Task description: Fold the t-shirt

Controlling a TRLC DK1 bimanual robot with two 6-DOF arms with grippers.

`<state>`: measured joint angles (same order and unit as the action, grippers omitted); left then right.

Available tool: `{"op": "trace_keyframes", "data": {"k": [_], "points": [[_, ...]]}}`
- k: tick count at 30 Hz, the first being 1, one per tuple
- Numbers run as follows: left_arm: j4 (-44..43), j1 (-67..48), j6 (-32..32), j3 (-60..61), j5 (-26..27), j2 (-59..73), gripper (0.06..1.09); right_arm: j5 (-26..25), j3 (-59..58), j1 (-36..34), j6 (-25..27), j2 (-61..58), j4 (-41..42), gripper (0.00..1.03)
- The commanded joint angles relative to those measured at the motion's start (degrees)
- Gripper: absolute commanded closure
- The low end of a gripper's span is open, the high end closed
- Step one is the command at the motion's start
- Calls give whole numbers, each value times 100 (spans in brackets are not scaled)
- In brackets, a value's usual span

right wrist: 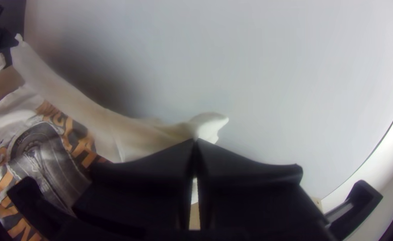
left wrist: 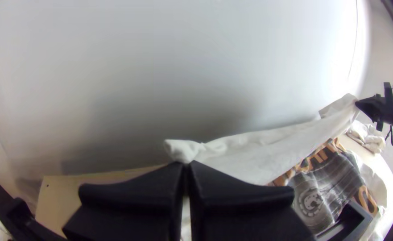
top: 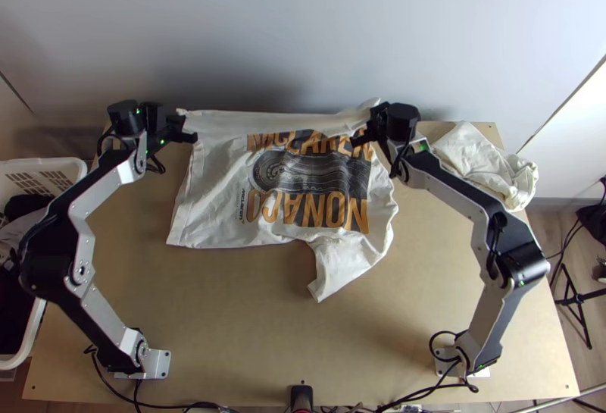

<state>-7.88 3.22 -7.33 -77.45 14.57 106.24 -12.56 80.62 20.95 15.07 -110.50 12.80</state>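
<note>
White t-shirt (top: 208, 186), orange-and-black print (top: 310, 174)

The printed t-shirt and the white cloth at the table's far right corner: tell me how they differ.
The t-shirt lies mostly spread, while the white cloth is bunched. The t-shirt carries a dark and orange print; the white cloth shows none. The left gripper and right gripper hold the t-shirt's far edge; neither holds the white cloth. Both are whitish fabric.

Light tan wooden surface (top: 227, 322): carries a white t-shirt with dark-and-orange print (top: 216, 186), partly spread, at twelve o'clock; bunched off-white cloth (top: 485, 163) at two o'clock.
</note>
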Motion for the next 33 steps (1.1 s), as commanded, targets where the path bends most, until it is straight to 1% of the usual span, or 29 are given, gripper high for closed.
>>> {"op": "trace_keyframes", "data": {"k": [1, 7, 16, 19, 23, 33], "points": [[-73, -59, -40, 863, 73, -622, 105, 52, -793, 199, -39, 564, -67, 100], [-144, -85, -75, 1399, 81, -868, 105, 96, -1224, 208, -83, 863, -164, 100], [-214, -76, -84, 1944, 81, -1035, 105, 192, -1540, 322, -145, 1048, -427, 100], [-363, -68, -163, 2173, 81, -1017, 105, 368, -1646, 401, -118, 1021, -770, 100], [-469, -59, -348, 2410, 81, -824, 105, 438, -1857, 454, -92, 1004, -805, 100], [-469, -76, -365, 2524, 90, -762, 105, 438, -2129, 401, -110, 1109, -805, 100]]}}
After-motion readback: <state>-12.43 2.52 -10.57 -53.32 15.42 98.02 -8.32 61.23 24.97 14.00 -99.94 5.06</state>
